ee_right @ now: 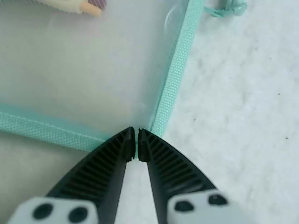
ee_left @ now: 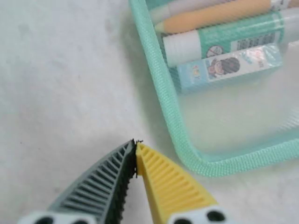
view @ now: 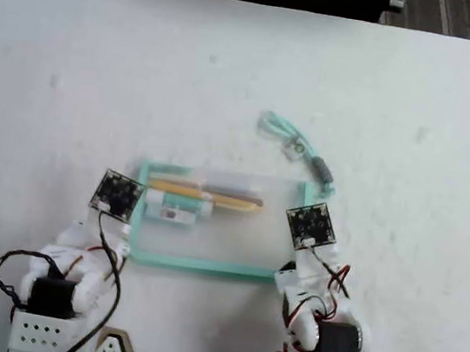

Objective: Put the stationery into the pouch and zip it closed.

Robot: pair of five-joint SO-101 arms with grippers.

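The clear pouch with a teal mesh border [view: 205, 266] lies flat mid-table between my two arms. Inside it, near its far edge, lie an orange pen [view: 214, 198], a white-and-teal glue stick [ee_left: 224, 39] and a pale blue eraser [ee_left: 229, 67]. My left gripper [ee_left: 136, 143], with one grey and one yellow finger, is shut and empty just off the pouch's rounded near-left corner [ee_left: 196, 165]. My right gripper [ee_right: 136, 134], with black fingers, is shut with its tips at the pouch's near-right corner [ee_right: 161, 119]. Whether the zip is closed cannot be told.
A teal cord with a dark end piece [view: 296, 145] trails from the pouch's far right corner across the white table [view: 74, 75]. The table's far edge [view: 242, 0] meets a dark floor.
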